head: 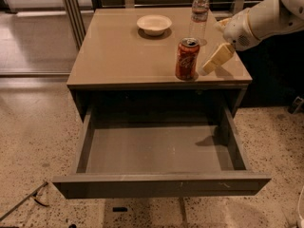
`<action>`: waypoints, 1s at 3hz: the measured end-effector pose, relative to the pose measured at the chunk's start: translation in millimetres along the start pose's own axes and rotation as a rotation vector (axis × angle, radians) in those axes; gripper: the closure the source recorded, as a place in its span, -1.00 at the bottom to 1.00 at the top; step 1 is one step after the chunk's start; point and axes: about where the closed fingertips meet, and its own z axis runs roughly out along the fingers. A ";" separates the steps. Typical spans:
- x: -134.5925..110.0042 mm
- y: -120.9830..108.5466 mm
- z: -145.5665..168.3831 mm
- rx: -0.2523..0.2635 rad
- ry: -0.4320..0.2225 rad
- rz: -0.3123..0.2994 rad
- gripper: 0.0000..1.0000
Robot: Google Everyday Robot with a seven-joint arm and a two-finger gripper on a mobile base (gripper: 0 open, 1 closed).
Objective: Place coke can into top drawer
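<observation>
Right now the coke can [186, 59] stands upright on the tan table top [118, 51]. It is close to the front edge and over toward the right side, with its silver lid and pull tab facing up. It is still outside the top drawer [152, 151], which is pulled far out just below that front edge. I can see the drawer's smooth grey floor, with a dark patch of shadow near the right wall. Its plain front panel is the nearest thing to my camera.

The claw [210, 65] is just to the right of the can, low over the table top near the right edge. It slants down and to the left, so its tan tip points at the can's lower half. The tip is very close to the can, but I cannot say whether they touch. The claw is spread wide open. The white arm [266, 18] runs from it up to the top right corner of my view.

Behind the can, a clear water bottle [200, 13] with a white cap stands upright at the back right of the table top. A shallow white bowl [154, 24] sits to the left of the bottle, near the middle of the back edge. Speckled floor [28, 141] surrounds the table.
</observation>
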 end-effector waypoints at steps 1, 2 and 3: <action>-8.6 6.7 25.6 -0.052 -0.052 0.013 -1.00; -14.4 12.7 45.9 -0.088 -0.084 0.008 -1.00; -22.0 16.4 62.4 -0.111 -0.110 -0.009 -1.00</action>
